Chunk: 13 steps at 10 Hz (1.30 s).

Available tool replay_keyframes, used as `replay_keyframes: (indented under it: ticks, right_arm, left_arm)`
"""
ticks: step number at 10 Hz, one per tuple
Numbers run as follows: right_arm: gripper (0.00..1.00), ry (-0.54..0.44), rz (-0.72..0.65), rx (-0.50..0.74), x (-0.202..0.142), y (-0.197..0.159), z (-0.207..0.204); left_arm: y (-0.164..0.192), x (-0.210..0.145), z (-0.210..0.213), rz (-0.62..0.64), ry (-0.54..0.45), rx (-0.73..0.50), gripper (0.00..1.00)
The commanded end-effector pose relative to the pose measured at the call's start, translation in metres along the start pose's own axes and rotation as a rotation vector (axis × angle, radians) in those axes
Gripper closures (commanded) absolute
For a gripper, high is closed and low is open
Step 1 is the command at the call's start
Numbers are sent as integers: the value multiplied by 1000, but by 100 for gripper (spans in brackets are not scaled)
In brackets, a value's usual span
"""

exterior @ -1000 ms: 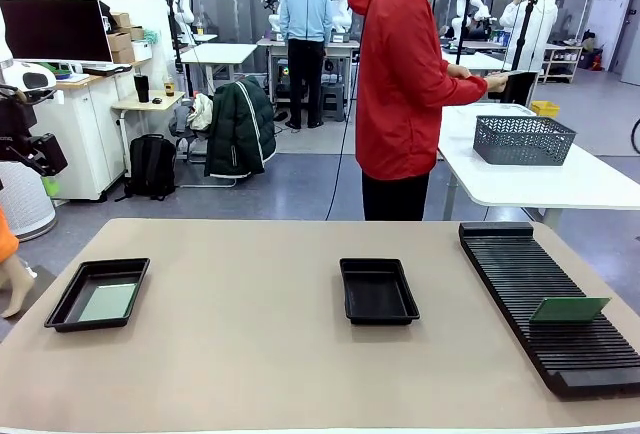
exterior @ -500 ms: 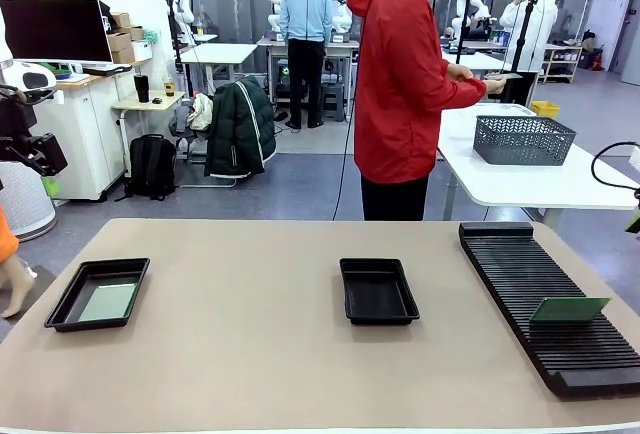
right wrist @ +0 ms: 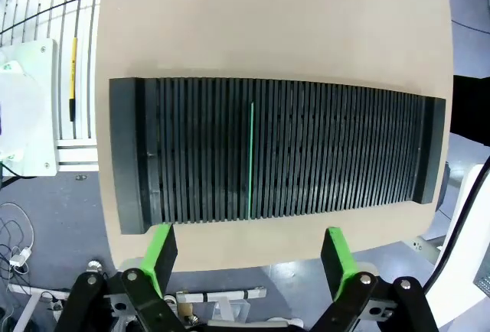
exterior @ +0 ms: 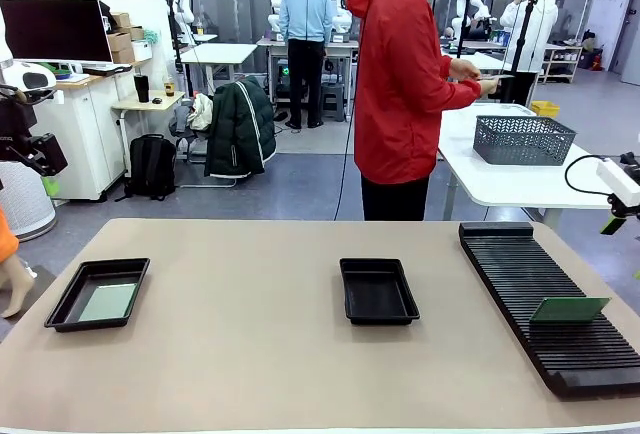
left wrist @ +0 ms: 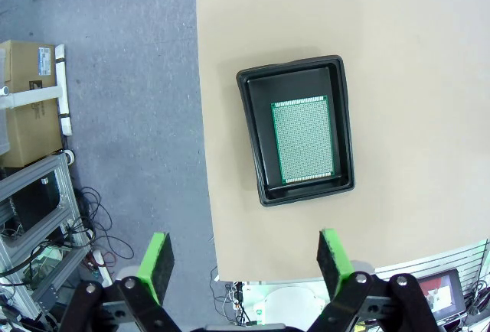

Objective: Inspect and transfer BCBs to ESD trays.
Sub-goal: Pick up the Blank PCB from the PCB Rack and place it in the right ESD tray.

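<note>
Over the table's (exterior: 250,364) two ends, we hover with both pairs of jaws wide apart, gripping nothing.
Our left gripper (left wrist: 245,248) looks down on the left ESD tray (left wrist: 253,129), close to the table's left edge, where the flat BCB (left wrist: 305,139) lies on its floor. Our right gripper (right wrist: 249,244) hangs above the slotted rack (right wrist: 344,156) along the right edge; the standing BCB (right wrist: 251,160) sits on edge in one slot. The middle ESD tray (exterior: 378,294) rests mid-table, floor bare.
</note>
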State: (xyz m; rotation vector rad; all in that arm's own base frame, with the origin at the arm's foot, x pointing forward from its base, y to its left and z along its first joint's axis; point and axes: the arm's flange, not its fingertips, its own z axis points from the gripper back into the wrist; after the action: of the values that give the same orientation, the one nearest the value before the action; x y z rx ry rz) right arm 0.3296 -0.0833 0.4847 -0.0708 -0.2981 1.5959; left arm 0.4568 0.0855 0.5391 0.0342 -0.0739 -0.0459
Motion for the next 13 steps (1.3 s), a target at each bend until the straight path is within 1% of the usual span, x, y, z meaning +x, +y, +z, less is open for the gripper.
replay_keyframes:
  ticks: [1,5,8,13]
  right_arm:
    - [0,-13,38,-19,14,38,-52]
    - [0,-41,21,51,17,40,-89]
    - [0,-36,1,122,16,39,-109]
    - [0,-31,-17,171,12,42,-137]
  left_arm:
    - [0,0,0,1,1,0,0]
    - [0,0,0,1,1,0,0]
    - [0,0,0,1,1,0,0]
    - [0,0,0,1,1,0,0]
